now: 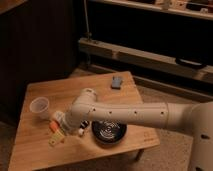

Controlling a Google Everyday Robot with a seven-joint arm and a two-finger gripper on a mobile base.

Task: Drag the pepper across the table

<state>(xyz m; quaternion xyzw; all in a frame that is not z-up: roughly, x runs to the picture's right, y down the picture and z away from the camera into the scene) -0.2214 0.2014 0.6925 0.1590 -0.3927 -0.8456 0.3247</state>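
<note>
The pepper shows as a small orange sliver on the left part of the light wooden table, mostly hidden by my gripper. My gripper is above the tabletop right over the pepper, at the end of the white arm that reaches in from the right. A pale yellowish piece shows just below the gripper; I cannot tell what it is.
A white cup stands just left of the gripper. A black bowl sits under the arm near the front edge. A small white item lies between gripper and bowl. A grey flat object lies at the far right corner.
</note>
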